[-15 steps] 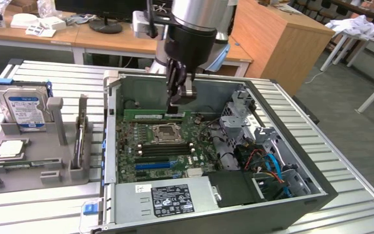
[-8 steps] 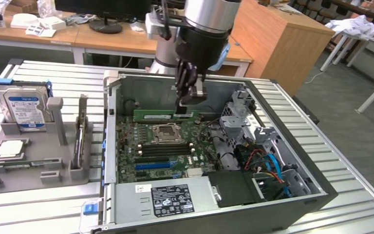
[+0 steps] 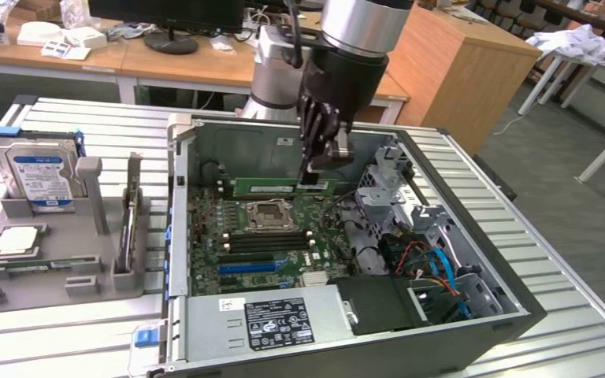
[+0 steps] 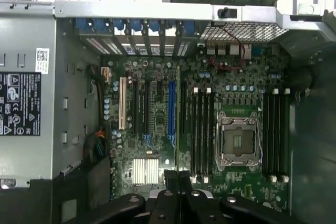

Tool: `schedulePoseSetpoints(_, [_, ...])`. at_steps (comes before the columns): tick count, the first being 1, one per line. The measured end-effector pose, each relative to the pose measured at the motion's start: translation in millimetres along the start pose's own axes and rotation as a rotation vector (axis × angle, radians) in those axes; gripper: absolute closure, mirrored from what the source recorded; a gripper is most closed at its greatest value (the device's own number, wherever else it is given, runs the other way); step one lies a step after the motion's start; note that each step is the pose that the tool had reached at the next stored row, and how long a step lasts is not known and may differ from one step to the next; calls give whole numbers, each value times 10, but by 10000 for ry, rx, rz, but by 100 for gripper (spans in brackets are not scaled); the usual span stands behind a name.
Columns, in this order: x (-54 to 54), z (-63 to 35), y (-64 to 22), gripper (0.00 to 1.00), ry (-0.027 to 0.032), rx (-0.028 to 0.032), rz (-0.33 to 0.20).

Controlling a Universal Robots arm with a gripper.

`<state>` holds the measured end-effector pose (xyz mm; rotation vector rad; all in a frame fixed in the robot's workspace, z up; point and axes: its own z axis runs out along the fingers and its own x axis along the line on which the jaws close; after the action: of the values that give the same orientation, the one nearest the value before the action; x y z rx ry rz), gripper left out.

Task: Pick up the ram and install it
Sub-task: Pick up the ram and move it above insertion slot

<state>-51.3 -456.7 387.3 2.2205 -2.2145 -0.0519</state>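
the end effector (image 3: 317, 175) is clenched on the ram (image 3: 276, 187), pinching the green stick near one end. the arm reaches down into the open case (image 3: 491, 315), which lies on its side on the slatted table (image 3: 61, 339). in the exterior view the ram is level, long edge down, over the far part of the motherboard, just beyond the cpu socket (image 3: 270, 213). whether it touches the board cannot be told.

in the wrist view the ram (image 4: 178, 119) shows edge-on as a thin line running out from the end effector (image 4: 177, 179). it lies parallel to the slots, between the blue slot (image 4: 171, 114) and the black memory slots (image 4: 201, 129) beside the cpu socket (image 4: 237, 139).

on the exterior view's left, well apart from the case, a hard drive (image 3: 38, 172) stands upright in a grey tray (image 3: 61, 264).
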Motion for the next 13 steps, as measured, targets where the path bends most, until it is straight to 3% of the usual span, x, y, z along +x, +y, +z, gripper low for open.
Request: schedulePoseSetpoints(13, [-62,10,-6,89,0,0,1])
